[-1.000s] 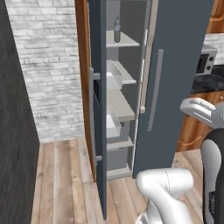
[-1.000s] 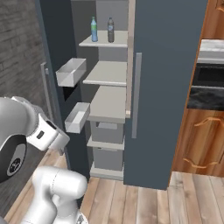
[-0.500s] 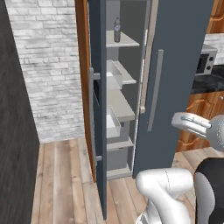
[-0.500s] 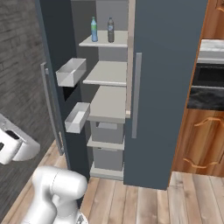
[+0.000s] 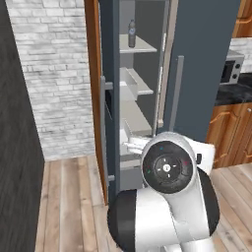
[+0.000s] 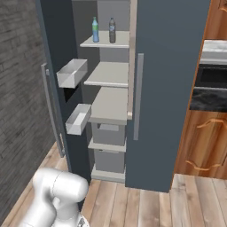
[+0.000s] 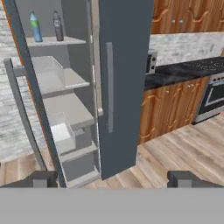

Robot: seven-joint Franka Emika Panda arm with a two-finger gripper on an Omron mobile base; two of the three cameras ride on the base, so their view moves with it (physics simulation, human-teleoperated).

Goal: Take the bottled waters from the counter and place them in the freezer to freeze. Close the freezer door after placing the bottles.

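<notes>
Freezer door (image 6: 52, 84): swung wide at the left in the right base view, at a slant to the camera, its grey bar handle (image 6: 51, 108) facing outward and two white bins (image 6: 73, 73) hanging on its inner face.
Freezer (image 6: 111, 102): the open left compartment of the slate-blue fridge, grey shelves stepping down to drawers near the floor.
Bottled waters: both stand upright on the top shelf, the clear bluish bottle (image 6: 95, 29) on the left and the greyish bottle (image 6: 112, 30) just beside it, apart and not touching; the hand view shows the same pair in the same order.
Right fridge door (image 6: 170, 88): plain, closed.
Counter (image 7: 188, 70): black marble worktop off to the right of the fridge in the hand view, no bottle visible on the stretch shown.
Gripper (image 7: 112, 178): released, fingers spread far apart with nothing between them, well back from the fridge and looking at it from a distance.
Progress: judging by how things stand, the placing is done; only the closing is left.
Next: the arm likely has to reach round to the outer face of the open door and push it shut.
</notes>
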